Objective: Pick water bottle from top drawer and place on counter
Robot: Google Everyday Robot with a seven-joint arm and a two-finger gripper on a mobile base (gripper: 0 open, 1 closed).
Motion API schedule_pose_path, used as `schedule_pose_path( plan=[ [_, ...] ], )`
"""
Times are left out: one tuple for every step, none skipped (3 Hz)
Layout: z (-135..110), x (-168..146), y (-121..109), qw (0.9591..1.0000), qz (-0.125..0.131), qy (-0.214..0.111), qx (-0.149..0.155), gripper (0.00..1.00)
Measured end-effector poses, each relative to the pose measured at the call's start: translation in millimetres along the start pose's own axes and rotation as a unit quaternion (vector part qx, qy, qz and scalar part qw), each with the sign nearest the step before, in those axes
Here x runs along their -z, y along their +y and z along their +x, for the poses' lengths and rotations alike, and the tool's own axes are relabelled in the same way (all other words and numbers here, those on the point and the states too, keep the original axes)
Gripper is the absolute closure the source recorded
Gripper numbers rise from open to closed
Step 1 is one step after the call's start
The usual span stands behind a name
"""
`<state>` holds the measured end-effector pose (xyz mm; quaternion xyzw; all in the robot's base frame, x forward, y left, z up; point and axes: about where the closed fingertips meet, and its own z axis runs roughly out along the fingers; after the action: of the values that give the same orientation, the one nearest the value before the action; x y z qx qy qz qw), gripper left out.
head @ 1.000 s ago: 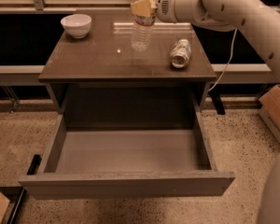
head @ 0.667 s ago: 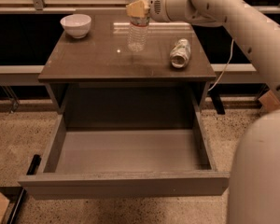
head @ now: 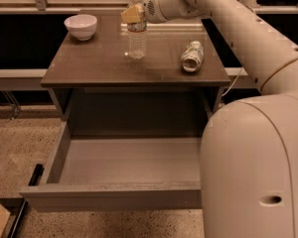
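The water bottle (head: 137,42) stands upright on the counter (head: 99,63), slightly left of its middle and a little toward the front. My gripper (head: 133,13) reaches in from the upper right and is opening around the bottle's neck, hiding the cap. The bottle's base is at the counter surface; I cannot tell whether it touches. The top drawer (head: 114,196) is pulled wide open below the counter, and its light grey floor holds nothing.
A white bowl (head: 80,26) sits at the counter's back left corner. A small can lies on its side at the right of the counter. My arm's large white body (head: 253,162) fills the right foreground. Speckled floor lies on the left.
My gripper has carried the bottle a little to the left over the counter. My arm's body has swung into the right foreground and now covers the drawer's right end.
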<state>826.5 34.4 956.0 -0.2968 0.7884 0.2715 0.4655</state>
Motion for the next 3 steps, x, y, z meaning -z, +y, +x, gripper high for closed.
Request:
schedule_pose_path(
  plan=[
    [2.1,-9.5,0.5,0.9999,-0.005,0.014,0.004,0.50],
    [3.0,-11.9,2.0,0.9999,-0.007,0.014,0.004,0.27],
    [4.5,-14.9,3.3,0.9998,-0.009,0.016,0.004,0.04]
  ],
)
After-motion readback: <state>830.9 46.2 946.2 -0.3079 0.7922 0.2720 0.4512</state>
